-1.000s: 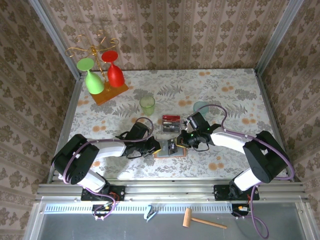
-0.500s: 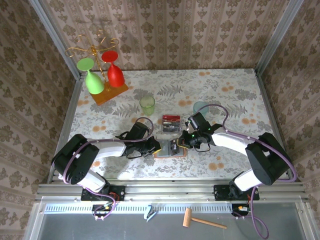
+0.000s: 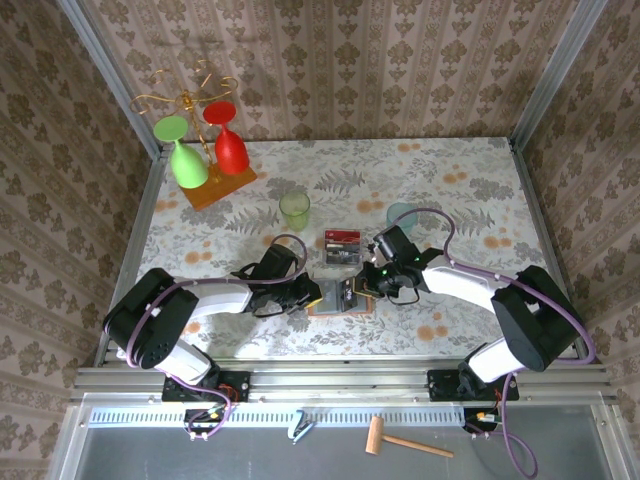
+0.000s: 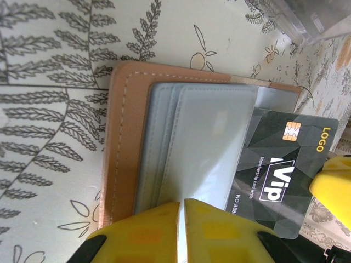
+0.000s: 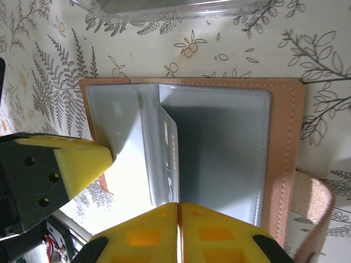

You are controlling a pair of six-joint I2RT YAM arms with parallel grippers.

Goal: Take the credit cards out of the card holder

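Observation:
The salmon-pink card holder (image 3: pixel 325 306) lies open on the table between both arms, its grey-blue pockets (image 5: pixel 230 148) facing up. My left gripper (image 4: pixel 181 204) is shut on a translucent pocket flap (image 4: pixel 214 142) of the holder (image 4: pixel 125 137). A dark silvery-grey credit card (image 4: pixel 285 164) marked VIP sticks halfway out of a pocket. My right gripper (image 5: pixel 179 205) is shut on that card's edge (image 5: pixel 171 159), above the holder (image 5: pixel 285 142). A red credit card (image 3: pixel 342 238) lies in a clear tray just behind the holder.
The clear tray (image 5: pixel 164 8) sits close behind the holder. A green cup (image 3: pixel 295 210) and a teal cup (image 3: pixel 402 214) stand further back. A glass rack (image 3: pixel 200 150) with a green and a red glass is at the back left. A wooden mallet (image 3: pixel 405 441) lies below the table edge.
My right gripper has shifted slightly to the left with the dark card in it. The left gripper and the holder have stayed put.

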